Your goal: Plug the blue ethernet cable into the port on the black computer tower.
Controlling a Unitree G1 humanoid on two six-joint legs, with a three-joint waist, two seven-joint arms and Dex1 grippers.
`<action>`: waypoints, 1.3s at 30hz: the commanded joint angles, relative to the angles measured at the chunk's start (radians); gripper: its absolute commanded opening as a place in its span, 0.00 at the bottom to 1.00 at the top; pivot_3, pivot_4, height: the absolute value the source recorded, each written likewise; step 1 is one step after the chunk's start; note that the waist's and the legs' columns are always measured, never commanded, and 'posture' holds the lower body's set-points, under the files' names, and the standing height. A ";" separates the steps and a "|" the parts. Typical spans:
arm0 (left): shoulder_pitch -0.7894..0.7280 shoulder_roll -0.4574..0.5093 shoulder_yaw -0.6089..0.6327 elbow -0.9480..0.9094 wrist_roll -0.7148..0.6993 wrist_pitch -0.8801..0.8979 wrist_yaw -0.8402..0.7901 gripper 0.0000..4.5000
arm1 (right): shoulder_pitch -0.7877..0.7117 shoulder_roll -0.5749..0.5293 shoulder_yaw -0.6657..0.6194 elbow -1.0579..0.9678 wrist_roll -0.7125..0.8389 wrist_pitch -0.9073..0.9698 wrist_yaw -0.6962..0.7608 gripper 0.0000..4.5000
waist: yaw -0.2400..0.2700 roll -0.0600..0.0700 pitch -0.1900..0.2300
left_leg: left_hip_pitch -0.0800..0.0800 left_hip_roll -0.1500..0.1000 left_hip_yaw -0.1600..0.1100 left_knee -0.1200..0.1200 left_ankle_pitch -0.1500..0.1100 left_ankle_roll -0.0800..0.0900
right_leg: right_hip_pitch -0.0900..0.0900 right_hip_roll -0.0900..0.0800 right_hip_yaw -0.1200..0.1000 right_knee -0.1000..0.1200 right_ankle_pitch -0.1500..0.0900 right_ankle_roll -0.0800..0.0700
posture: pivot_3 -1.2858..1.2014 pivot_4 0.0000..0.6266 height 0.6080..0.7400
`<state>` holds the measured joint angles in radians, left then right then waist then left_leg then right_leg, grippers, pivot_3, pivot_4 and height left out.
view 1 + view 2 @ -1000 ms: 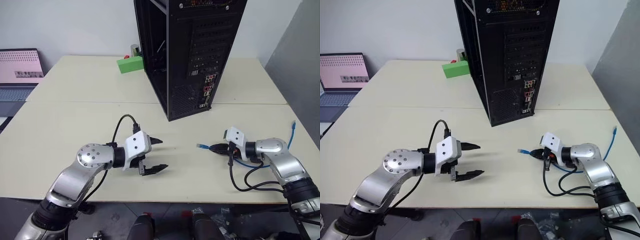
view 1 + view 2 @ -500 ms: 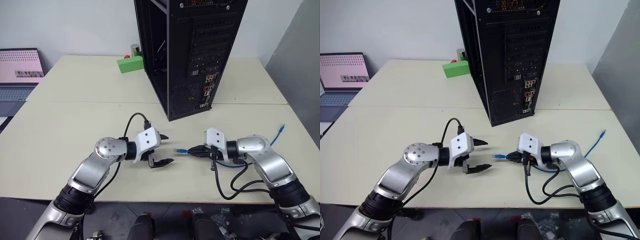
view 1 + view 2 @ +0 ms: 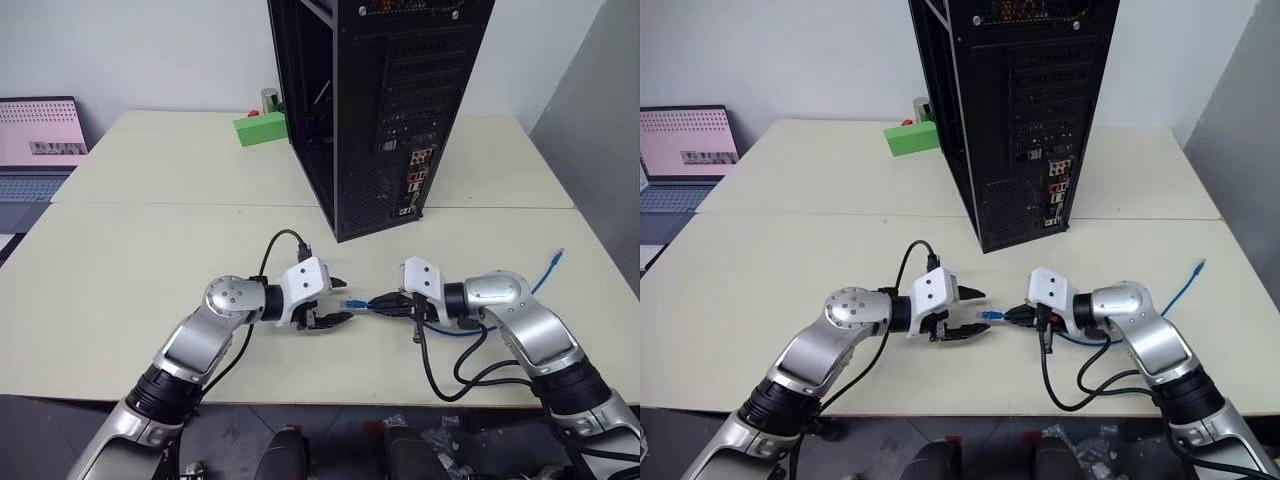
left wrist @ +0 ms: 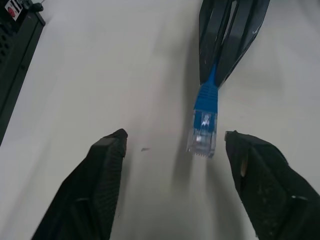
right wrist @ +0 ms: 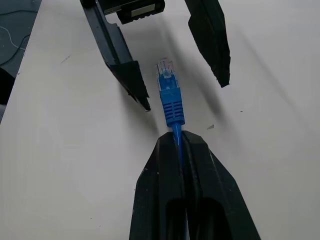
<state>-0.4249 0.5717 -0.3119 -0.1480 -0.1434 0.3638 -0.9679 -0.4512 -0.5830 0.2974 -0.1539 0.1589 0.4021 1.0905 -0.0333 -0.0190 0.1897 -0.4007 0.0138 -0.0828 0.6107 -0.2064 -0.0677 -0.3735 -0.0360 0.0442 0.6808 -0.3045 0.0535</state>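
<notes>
While our right gripper (image 5: 179, 137) pinches the blue cable (image 5: 171, 100), our left gripper (image 4: 172, 150) stands spread around its plug, apparently for a handover.

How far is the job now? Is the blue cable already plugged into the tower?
Not yet. Done: the right gripper is shut on the blue ethernet cable just behind its plug. In hand: the plug points between the open fingers of the left gripper, ungripped. Left: bringing it to the port on the black computer tower.
</notes>
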 commanded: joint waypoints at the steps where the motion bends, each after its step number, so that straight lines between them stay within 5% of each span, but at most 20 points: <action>1: -0.011 -0.004 0.014 -0.022 -0.009 -0.015 -0.008 0.50 | -0.022 -0.002 0.000 -0.044 0.011 0.000 0.006 0.00 | 0.000 0.000 0.000 | 0.000 0.000 0.000 0.000 0.000 0.000 | 0.000 0.000 0.000 0.000 0.000 0.000 | 0.52 0.24 1.00; 10: -0.001 -0.006 0.015 -0.029 -0.007 -0.022 -0.009 0.07 | -0.030 -0.003 0.001 -0.039 0.009 -0.007 0.008 0.00 | 0.000 0.000 0.000 | 0.000 0.000 0.000 0.000 0.000 0.000 | 0.000 0.000 0.000 0.000 0.000 0.000 | 0.52 0.24 1.00; 14: 0.016 -0.006 0.016 -0.026 -0.005 -0.055 -0.014 0.06 | -0.040 -0.010 0.000 -0.024 0.006 -0.020 0.017 0.12 | 0.000 0.000 0.000 | 0.000 0.000 0.000 0.000 0.000 0.000 | 0.000 0.000 0.000 0.000 0.000 0.000 | 0.52 0.24 1.00; 23: 0.069 -0.002 0.039 -0.011 0.003 -0.185 -0.018 0.05 | -0.060 -0.119 -0.093 -0.032 0.119 0.057 0.132 0.60 | 0.002 0.000 0.000 | 0.000 0.000 0.000 0.000 0.000 0.000 | 0.000 0.000 0.000 0.000 0.000 0.000 | 0.52 0.24 1.00; 30: 0.081 0.014 0.031 0.112 0.199 -0.694 0.098 0.05 | -0.024 -0.098 -0.209 -0.076 0.336 0.295 0.093 0.98 | 0.000 0.000 0.000 | 0.000 0.000 0.000 0.000 0.000 0.000 | 0.000 0.000 0.000 0.000 0.000 0.000 | 0.52 0.24 1.00; 35: 0.042 0.027 0.041 0.273 0.392 -1.085 0.277 0.05 | 0.023 -0.021 -0.225 -0.145 0.436 0.421 -0.008 0.98 | 0.003 0.000 0.000 | 0.000 0.000 0.000 0.000 0.000 0.000 | 0.000 0.000 0.000 0.000 0.000 0.000 | 0.52 0.24 1.00; 39: 0.023 0.021 0.052 0.326 0.464 -1.219 0.376 0.05 | 0.045 0.033 -0.220 -0.181 0.470 0.469 -0.081 0.98 | 0.003 0.000 0.000 | 0.000 0.000 0.000 0.000 0.000 0.000 | 0.000 -0.001 0.000 0.000 0.000 0.000 | 0.52 0.24 1.00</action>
<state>-0.3825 0.5945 -0.2890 0.1749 0.2906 -0.7764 -0.6545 -0.4058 -0.5590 0.0980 -0.2879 0.5933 0.8529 1.0438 -0.0299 -0.0190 0.1895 -0.4012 0.0135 -0.0830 0.6109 -0.2064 -0.0676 -0.3735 -0.0366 0.0441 0.6807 -0.3042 0.0535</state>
